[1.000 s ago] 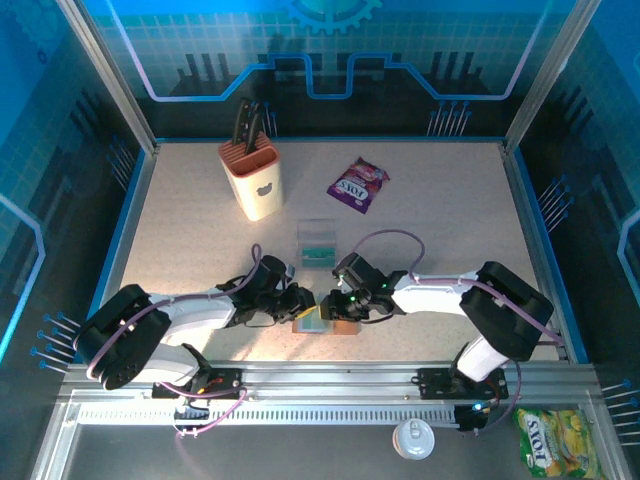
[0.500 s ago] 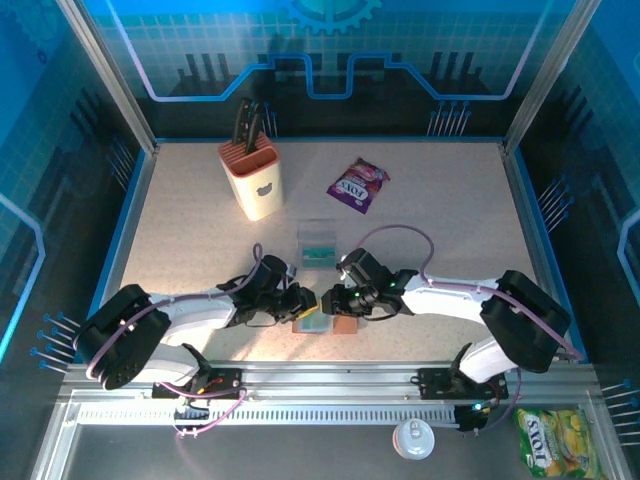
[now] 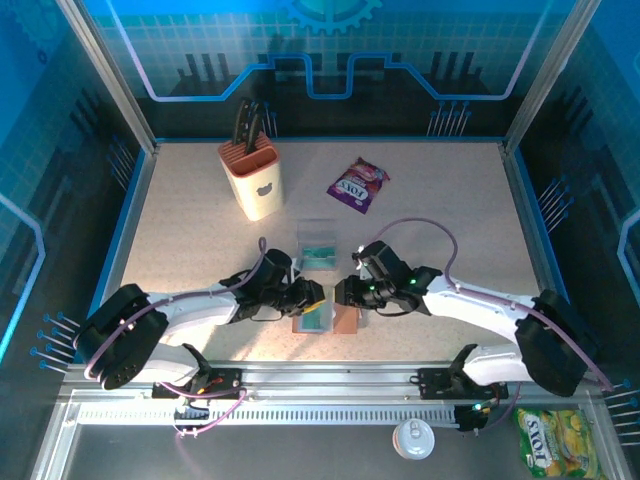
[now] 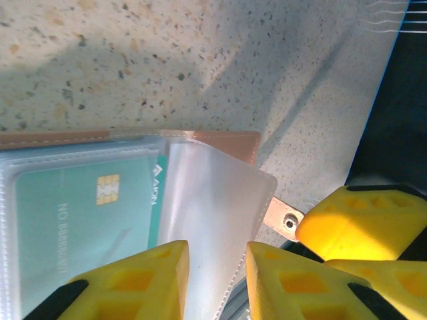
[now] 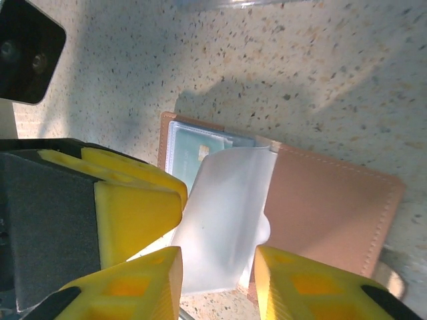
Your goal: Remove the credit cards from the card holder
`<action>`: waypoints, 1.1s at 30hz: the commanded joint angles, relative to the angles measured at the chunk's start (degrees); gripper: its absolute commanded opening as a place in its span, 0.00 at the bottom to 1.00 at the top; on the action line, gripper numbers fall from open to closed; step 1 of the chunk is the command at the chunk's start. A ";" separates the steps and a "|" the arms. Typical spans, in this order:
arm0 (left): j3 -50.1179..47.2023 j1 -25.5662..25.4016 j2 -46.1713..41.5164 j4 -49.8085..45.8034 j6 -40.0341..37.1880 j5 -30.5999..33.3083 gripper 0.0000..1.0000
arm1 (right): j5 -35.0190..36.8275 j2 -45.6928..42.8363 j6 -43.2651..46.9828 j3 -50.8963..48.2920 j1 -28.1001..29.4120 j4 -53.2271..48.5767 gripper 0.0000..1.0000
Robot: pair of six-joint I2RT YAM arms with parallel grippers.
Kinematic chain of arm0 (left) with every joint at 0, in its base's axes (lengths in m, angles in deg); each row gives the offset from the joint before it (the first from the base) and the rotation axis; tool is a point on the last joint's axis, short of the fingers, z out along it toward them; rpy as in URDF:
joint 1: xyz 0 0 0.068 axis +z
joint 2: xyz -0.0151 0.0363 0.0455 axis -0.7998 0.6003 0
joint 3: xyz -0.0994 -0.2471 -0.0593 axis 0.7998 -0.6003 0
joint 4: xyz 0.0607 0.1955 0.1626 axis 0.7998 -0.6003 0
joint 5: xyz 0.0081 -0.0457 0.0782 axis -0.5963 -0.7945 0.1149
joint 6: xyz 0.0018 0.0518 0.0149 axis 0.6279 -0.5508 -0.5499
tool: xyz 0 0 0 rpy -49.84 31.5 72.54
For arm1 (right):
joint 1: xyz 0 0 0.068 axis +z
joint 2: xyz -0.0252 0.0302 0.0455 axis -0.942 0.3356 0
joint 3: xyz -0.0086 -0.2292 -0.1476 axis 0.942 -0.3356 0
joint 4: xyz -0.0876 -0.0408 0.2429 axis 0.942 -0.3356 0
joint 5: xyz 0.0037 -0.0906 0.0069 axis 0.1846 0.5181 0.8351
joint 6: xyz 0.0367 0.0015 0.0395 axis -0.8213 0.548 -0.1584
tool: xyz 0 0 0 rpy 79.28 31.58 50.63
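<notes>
The tan-brown card holder point(image 3: 346, 320) lies open like a book near the table's front edge, between my two grippers. A teal credit card point(image 4: 73, 220) sits in a clear sleeve on its left half point(image 5: 200, 157). One empty clear sleeve point(image 4: 207, 213) stands up from the spine. My left gripper point(image 4: 217, 280) is open, its yellow fingers on either side of that sleeve without pinching it. My right gripper point(image 5: 217, 283) is open too, over the same sleeve point(image 5: 227, 220) and the bare brown cover point(image 5: 327, 207). The strap tab point(image 4: 283, 217) sticks out beside the right gripper's finger point(image 4: 360, 223).
A clear tray point(image 3: 319, 243) with teal cards in it stands just behind the card holder. Further back are a knife block point(image 3: 252, 180) and a purple snack packet point(image 3: 357, 185). Off the table at the front right lie a yellow packet point(image 3: 558, 443) and a white lid point(image 3: 413, 438).
The right arm has swung out to the right and the brown cover is now less hidden. My left gripper's jaws have widened slightly and shifted right.
</notes>
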 commanded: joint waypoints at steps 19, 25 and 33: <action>11.40 -5.30 14.96 4.36 1.65 -3.94 0.38 | 2.31 -14.81 0.47 -7.31 -5.13 -8.80 0.41; 11.39 -5.51 17.67 7.83 3.26 -4.83 0.39 | 1.39 -15.88 -0.35 -8.43 -5.20 -8.55 0.42; 11.56 -4.94 15.65 5.44 1.65 -4.94 0.40 | 0.27 -13.38 -0.33 -7.23 -5.06 -6.68 0.42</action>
